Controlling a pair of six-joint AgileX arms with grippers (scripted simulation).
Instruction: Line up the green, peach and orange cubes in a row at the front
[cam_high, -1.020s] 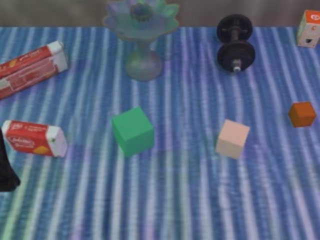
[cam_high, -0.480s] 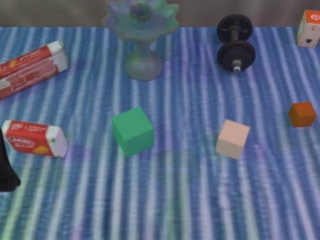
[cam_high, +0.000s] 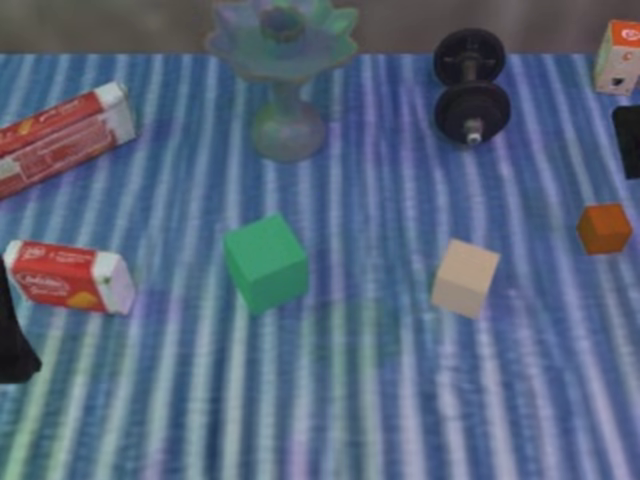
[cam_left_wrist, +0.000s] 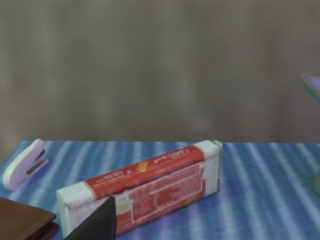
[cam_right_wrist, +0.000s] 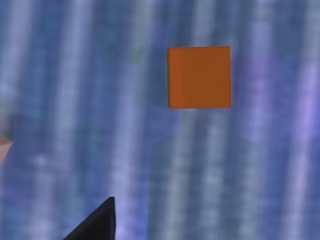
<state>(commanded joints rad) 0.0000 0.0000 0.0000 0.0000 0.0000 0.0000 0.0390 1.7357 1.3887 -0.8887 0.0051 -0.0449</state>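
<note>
The right end effector has just entered at the tabletop's right edge, above the orange cube; whether it is open I cannot tell. Likely that cube goes first. Green cube and peach cube sit untouched mid-tabletop.

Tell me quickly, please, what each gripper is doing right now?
Left gripper: at the table's left edge, holding nothing visible; open or shut cannot be told.
Right gripper: above the orange cube, not holding it; cannot be told.
</note>
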